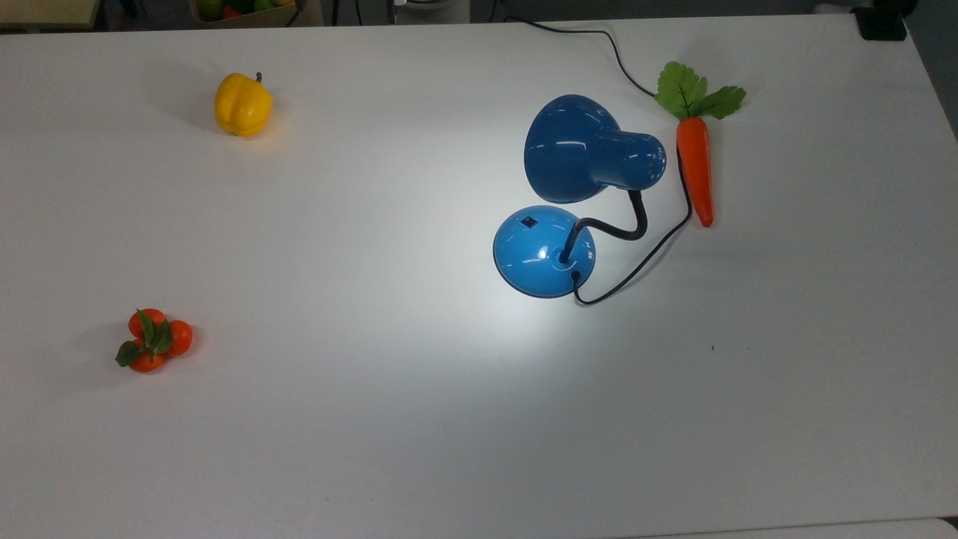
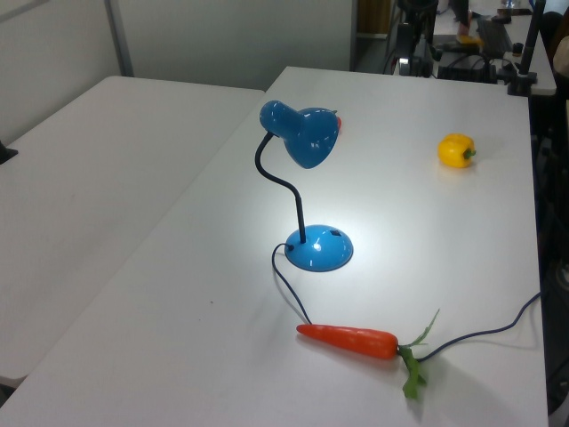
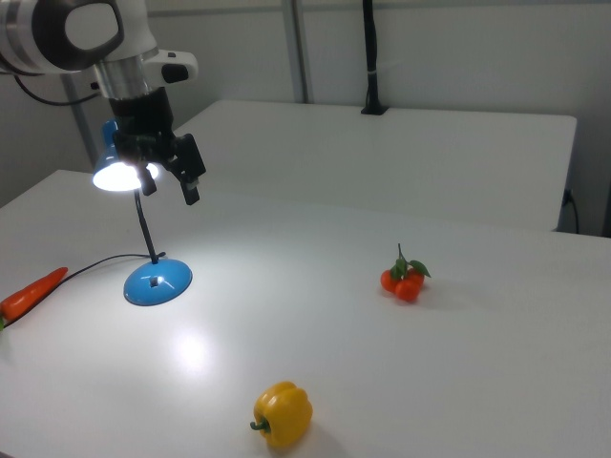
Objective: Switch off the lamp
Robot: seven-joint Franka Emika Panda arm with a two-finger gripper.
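My claw (image 3: 172, 176) hangs released at the right view's upper left, above the desk (image 1: 374, 419). The lamp (image 1: 544, 251) is lit; its switch (image 1: 529, 221) is untouched.

The top view looks steeply down on the lamp (image 1: 569, 202), while the left view, beyond the carrot (image 2: 348, 340), and the right view, beyond the yellow pepper (image 3: 283, 415), face it obliquely from opposite sides, all sharing that lamp.
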